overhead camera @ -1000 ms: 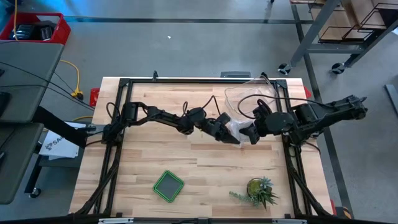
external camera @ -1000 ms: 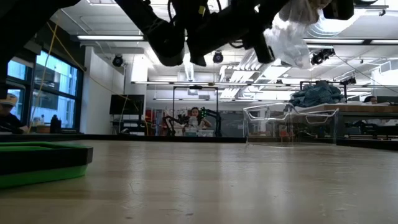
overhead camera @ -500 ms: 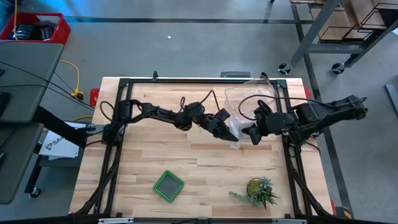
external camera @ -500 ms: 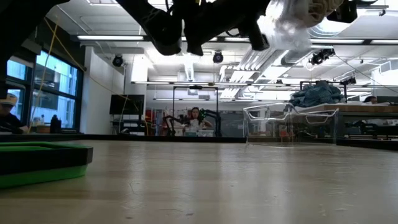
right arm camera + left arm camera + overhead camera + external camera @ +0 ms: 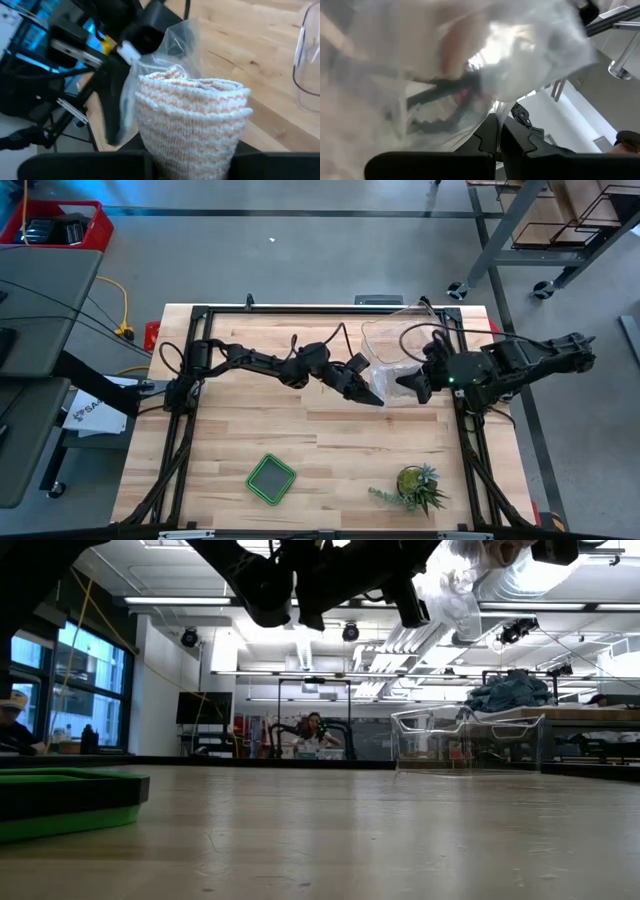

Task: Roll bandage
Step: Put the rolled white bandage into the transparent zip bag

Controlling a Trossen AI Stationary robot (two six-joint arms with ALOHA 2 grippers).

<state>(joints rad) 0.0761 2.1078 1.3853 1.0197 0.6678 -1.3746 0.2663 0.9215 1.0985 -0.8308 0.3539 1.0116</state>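
Your right claw (image 5: 192,157) pulled the bandage (image 5: 192,120) out | it squeezes the roll | your left claw (image 5: 372,395) pinches the bag (image 5: 165,50) beside it | now unroll it.

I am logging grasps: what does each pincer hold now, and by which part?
The right pincer clamps the rolled bandage at its lower end. The left pincer pinches an edge of the clear plastic bag.

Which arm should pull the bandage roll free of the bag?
Right. The right gripper already clamps the bandage roll, while the left gripper pinches the clear plastic bag, so it can simply hold.
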